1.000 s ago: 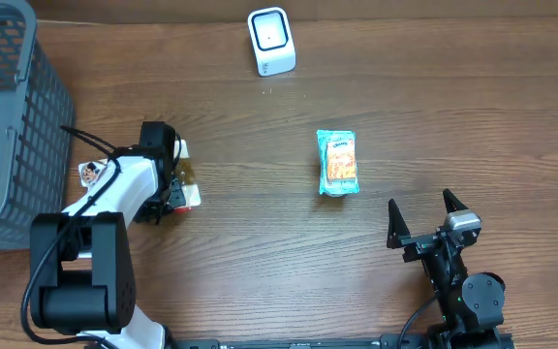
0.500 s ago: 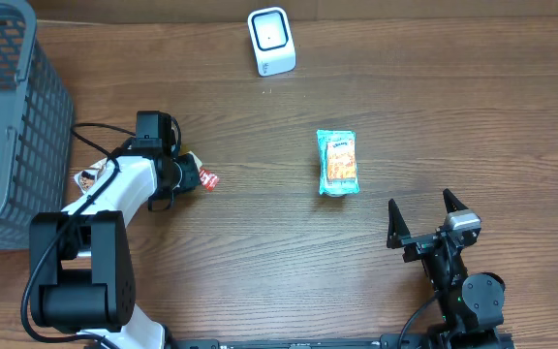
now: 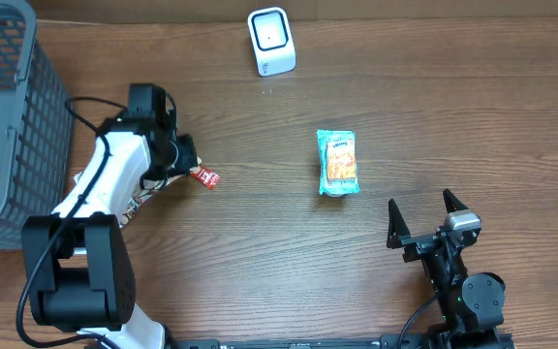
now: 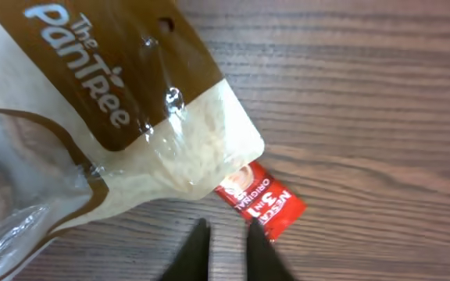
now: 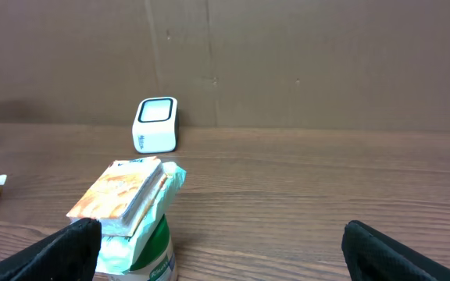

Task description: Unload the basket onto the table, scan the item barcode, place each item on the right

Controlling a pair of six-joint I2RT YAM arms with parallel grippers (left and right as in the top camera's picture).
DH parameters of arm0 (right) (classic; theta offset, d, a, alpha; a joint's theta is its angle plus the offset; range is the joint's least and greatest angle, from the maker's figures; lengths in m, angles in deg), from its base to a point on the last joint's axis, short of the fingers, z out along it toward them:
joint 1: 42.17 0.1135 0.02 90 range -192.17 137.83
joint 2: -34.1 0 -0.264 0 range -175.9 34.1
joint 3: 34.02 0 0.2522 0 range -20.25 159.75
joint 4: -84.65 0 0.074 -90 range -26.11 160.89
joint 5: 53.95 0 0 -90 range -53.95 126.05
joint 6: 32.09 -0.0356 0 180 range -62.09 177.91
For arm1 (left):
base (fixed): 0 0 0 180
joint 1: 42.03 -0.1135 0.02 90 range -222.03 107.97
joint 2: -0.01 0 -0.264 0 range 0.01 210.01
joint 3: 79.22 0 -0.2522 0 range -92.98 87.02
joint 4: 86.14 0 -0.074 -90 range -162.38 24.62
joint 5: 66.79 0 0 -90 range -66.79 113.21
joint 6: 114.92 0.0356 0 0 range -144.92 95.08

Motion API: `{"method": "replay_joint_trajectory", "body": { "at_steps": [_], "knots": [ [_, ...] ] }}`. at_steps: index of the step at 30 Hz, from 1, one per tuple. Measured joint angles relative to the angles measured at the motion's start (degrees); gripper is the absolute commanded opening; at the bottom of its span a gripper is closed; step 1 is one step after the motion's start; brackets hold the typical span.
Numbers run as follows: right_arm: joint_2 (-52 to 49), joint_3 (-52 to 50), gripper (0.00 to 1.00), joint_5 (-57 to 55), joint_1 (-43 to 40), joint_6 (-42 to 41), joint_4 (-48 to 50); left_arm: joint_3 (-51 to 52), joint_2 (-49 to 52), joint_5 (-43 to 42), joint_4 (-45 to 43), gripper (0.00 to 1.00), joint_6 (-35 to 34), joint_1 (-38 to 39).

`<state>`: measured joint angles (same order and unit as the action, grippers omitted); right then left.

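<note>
Basket (image 3: 39, 107): upper left of the overhead frame; not involved.
Left gripper (image 4: 227, 247): jaws almost together; bare wood is seen in the gap, nothing is held.
Bag (image 4: 108, 117): upper left of the wrist frame; its corner is laid over the sachet's end.
Sachet (image 4: 266, 204): left of centre overhead, just beside the fingers. Being flat and thin, it may be skidded along, or the bag pinched with it.
Scanner (image 3: 271, 41): top centre, well apart. No read is expected if the barcode is turned away.
Pack (image 3: 338, 162): centre, lying free.
Right gripper (image 3: 420, 204): lower right, spread wide, empty.
</note>
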<state>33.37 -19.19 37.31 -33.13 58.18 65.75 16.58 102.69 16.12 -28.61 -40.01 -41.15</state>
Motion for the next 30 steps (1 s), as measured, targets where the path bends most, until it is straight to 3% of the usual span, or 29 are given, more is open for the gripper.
{"method": "replay_joint_trajectory", "body": {
  "at_steps": [3,18,30],
  "knots": [
    [0.0,0.0,1.0,0.0,0.0,-0.02,0.0,-0.15,0.0,0.0,0.92,0.26,-1.03,0.0],
    [0.0,0.0,1.0,0.0,0.0,-0.02,-0.04,3.23,2.91,0.02,-3.41,0.17,-8.68,4.98],
    [0.0,0.0,1.0,0.0,0.0,-0.02,0.0,3.23,2.99,5.6,-3.52,0.24,-13.31,8.85]
  ]
}}
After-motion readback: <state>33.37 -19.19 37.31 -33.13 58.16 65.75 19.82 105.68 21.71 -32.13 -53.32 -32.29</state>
